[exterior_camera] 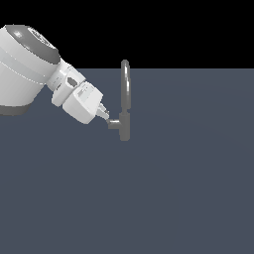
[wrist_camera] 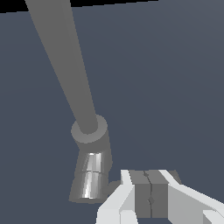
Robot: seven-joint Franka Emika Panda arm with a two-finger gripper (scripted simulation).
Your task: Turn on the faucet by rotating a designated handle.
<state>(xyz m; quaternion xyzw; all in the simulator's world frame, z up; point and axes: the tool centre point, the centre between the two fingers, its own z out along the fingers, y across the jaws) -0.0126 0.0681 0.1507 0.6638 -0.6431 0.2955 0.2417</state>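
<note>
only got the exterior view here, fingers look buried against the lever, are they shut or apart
Observer: In the wrist view the two fingers are pressed together, with only a thin seam between the pads. The gripper is shut with nothing between them.
Operator: so where is the handle relative to them
Observer: The handle runs behind the fingers: a small dark part shows between them and the lower body of the faucet, and the handle's end shows past the right finger. Contact can't be confirmed.
Operator: anything else near the base i can't see
Observer: No, the wrist view shows just the faucet body, the spout rising from it, and bare floor around.
</note>
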